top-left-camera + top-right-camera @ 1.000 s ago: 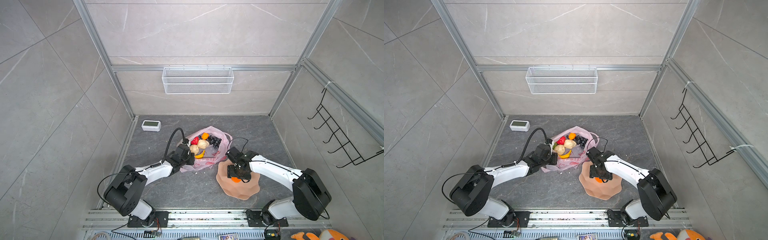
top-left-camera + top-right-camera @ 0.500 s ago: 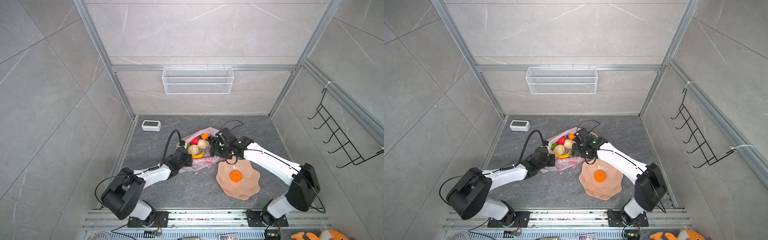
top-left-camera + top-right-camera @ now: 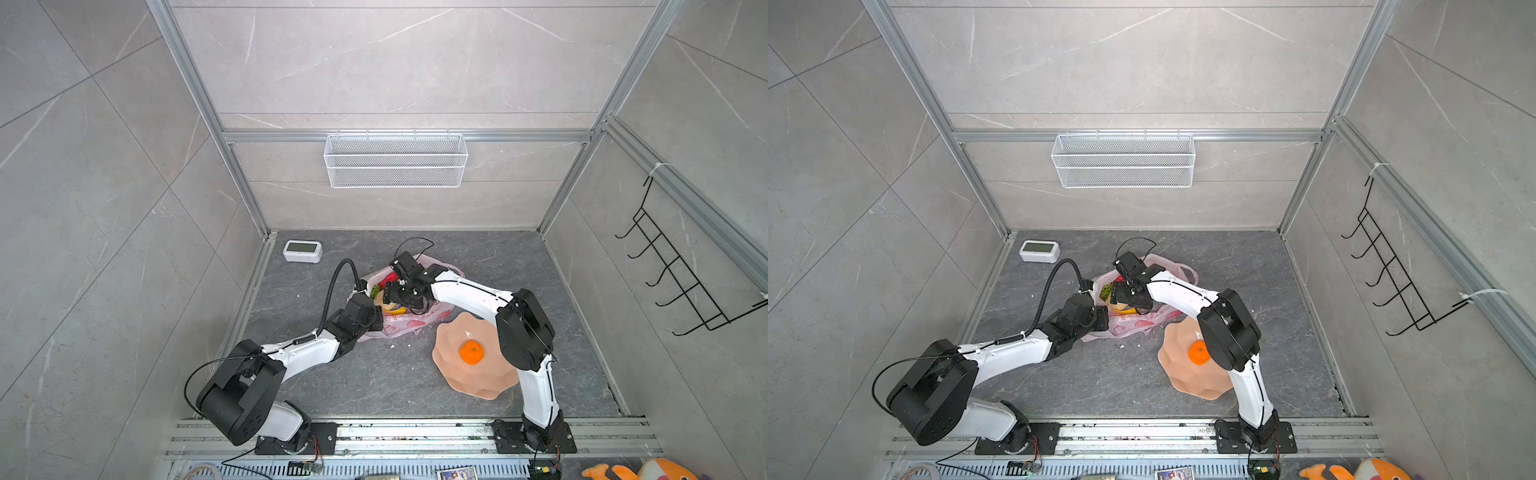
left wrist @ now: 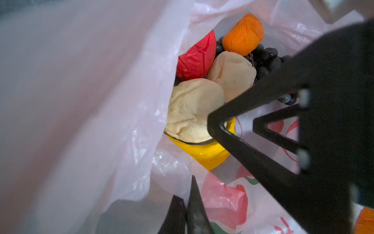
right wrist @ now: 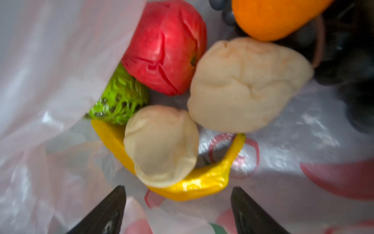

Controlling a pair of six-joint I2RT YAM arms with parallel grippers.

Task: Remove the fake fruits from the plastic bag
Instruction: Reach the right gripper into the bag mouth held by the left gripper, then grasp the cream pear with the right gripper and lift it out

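The fake fruits (image 5: 162, 145) are awaiting the open, empty right tool (image 5: 178, 189) returning from the orange (image 3: 471, 352) in the dish (image 3: 478, 386), left tool (image 4: 185, 198) clamping the plastic bag (image 4: 101, 121).

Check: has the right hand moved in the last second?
Yes. The right hand left the dish, where an orange lies, and went toward the back wall; it is open over the bag.

Open pink plastic bag (image 3: 399, 325) holding apple (image 5: 166, 46), banana (image 5: 202, 187), cream lumps (image 5: 162, 145), green ball (image 5: 121, 97), grapes (image 4: 267, 57), orange (image 4: 242, 34), second orange (image 3: 471, 352) outside it.
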